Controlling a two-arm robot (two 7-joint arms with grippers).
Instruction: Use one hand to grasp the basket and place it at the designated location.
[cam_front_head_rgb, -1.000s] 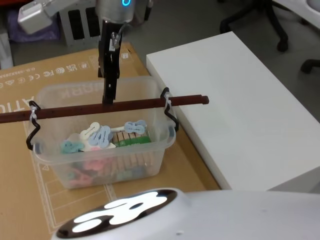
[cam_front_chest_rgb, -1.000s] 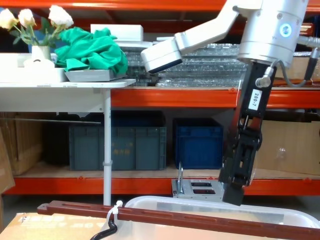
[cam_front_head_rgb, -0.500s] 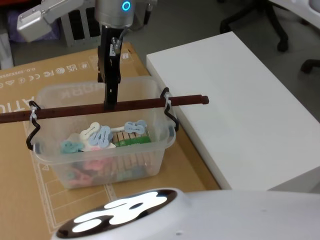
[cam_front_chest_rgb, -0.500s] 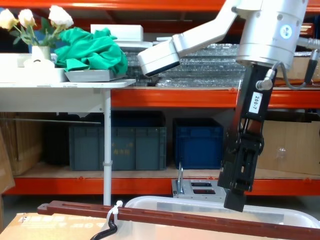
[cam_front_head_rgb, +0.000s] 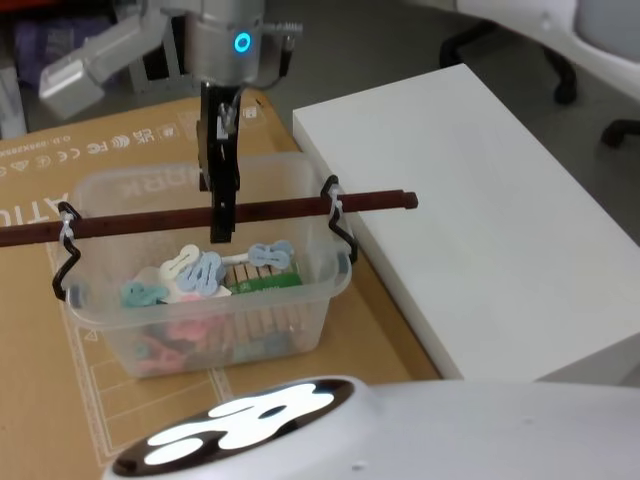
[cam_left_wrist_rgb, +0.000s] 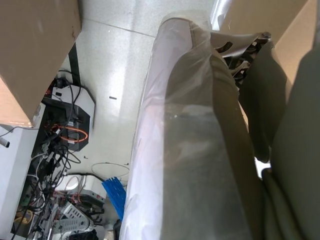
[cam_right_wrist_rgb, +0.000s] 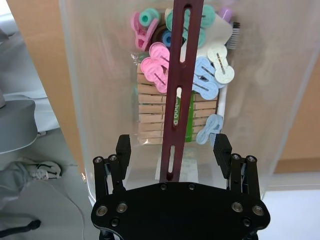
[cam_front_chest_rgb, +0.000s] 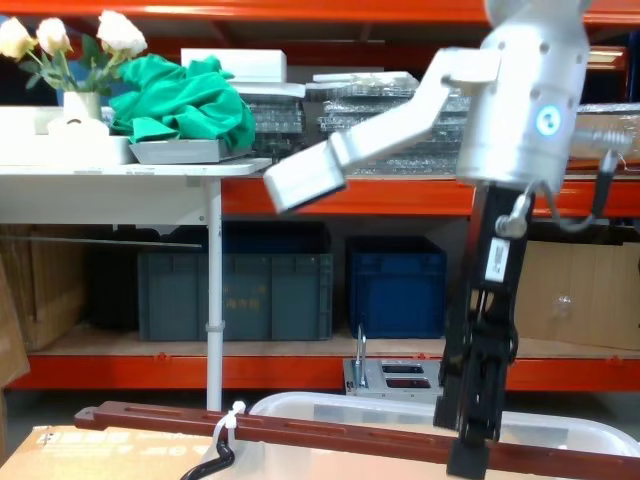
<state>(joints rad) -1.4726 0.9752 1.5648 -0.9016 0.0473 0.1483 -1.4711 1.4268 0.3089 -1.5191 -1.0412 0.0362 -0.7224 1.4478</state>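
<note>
Right claw (cam_right_wrist_rgb: 172, 146) open, straddling the bar handle (cam_front_head_rgb: 290, 207) above the basket (cam_front_head_rgb: 305, 318).

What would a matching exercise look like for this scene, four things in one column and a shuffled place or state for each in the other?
Things:
1. translucent clear plastic basket
2. dark red-brown bar handle
3. slim black right gripper
4. white rectangular platform

Places or states:
A. open, straddling the bar
B. standing on brown cardboard
C. lying across the tub's rim, tied with white zip ties
D. beside the basket, on the robot's right

Pairs: 1-B, 2-C, 3-A, 4-D.
</note>
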